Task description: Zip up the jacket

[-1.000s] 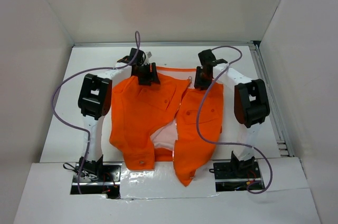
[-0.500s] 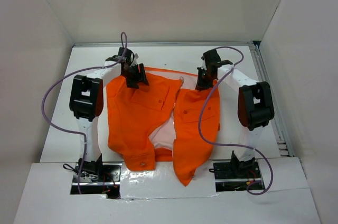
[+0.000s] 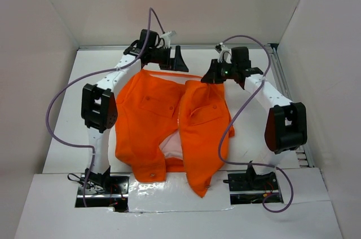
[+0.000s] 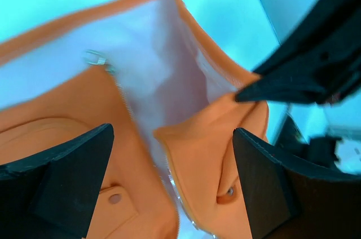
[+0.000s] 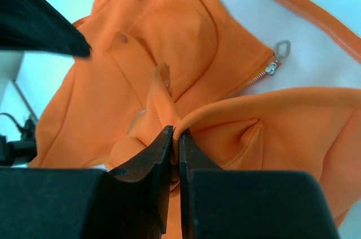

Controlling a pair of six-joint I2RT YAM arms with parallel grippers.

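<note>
The orange jacket point(image 3: 169, 120) lies front-up on the table with its two front panels apart and pale lining point(image 3: 172, 147) showing between them. My left gripper point(image 3: 180, 60) is open and empty, raised just past the collar; its view shows the jacket point(image 4: 203, 154), the lining and the light zipper edge point(image 4: 127, 109) below the spread fingers point(image 4: 73, 171). My right gripper point(image 3: 213, 75) is shut on a fold of the jacket's right front panel at the collar end point(image 5: 176, 135). A silver zipper pull point(image 5: 279, 53) lies on the left panel in the right wrist view.
White walls enclose the table point(image 3: 254, 137) on three sides. A metal rail point(image 3: 287, 103) runs along the right edge. Purple cables point(image 3: 62, 103) loop from both arms. The arm bases point(image 3: 101, 185) sit at the near edge beside the jacket's hem.
My left gripper let go of the left shoulder and lifted toward the far wall, open. My right gripper pulled the right panel leftward, so the panels now lie closer at the top.
</note>
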